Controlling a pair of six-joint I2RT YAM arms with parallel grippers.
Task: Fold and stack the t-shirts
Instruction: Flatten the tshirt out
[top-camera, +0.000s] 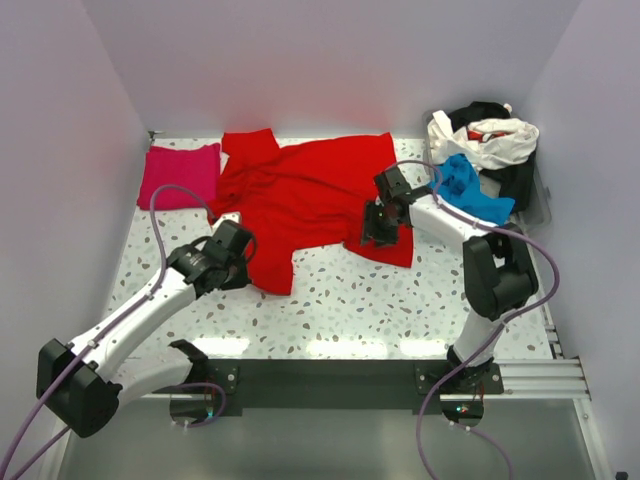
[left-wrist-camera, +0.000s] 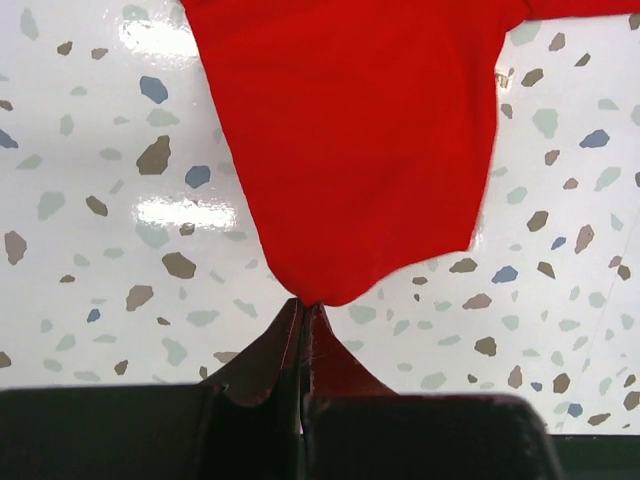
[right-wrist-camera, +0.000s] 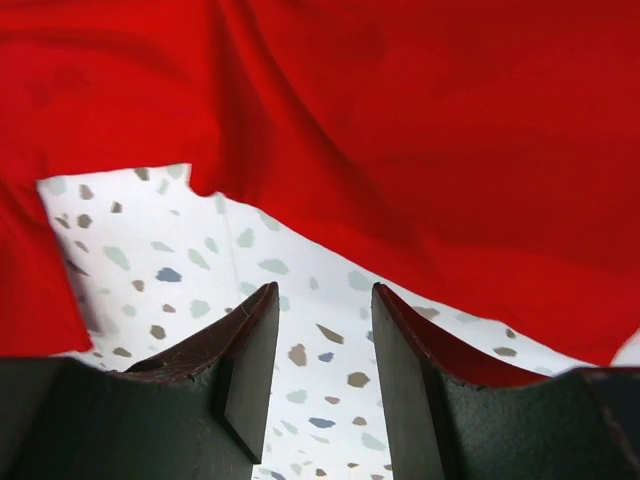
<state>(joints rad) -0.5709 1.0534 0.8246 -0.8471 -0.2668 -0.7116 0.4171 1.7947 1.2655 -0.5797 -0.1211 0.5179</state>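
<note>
A large red t-shirt (top-camera: 310, 195) lies spread on the speckled table. My left gripper (top-camera: 243, 258) is shut, pinching the tip of a red flap at the shirt's near left; in the left wrist view the cloth (left-wrist-camera: 360, 130) hangs from the closed tips (left-wrist-camera: 305, 306). My right gripper (top-camera: 381, 233) is open and empty, just over the shirt's near right edge; the right wrist view shows bare table between its fingers (right-wrist-camera: 323, 295) and the red hem (right-wrist-camera: 450, 120) just ahead. A folded magenta-pink t-shirt (top-camera: 180, 175) lies at the far left.
At the far right, a blue t-shirt (top-camera: 478, 192), a white one (top-camera: 495, 140) and a black one (top-camera: 482, 110) are heaped on a grey bin (top-camera: 541, 205). White walls close in the table on three sides.
</note>
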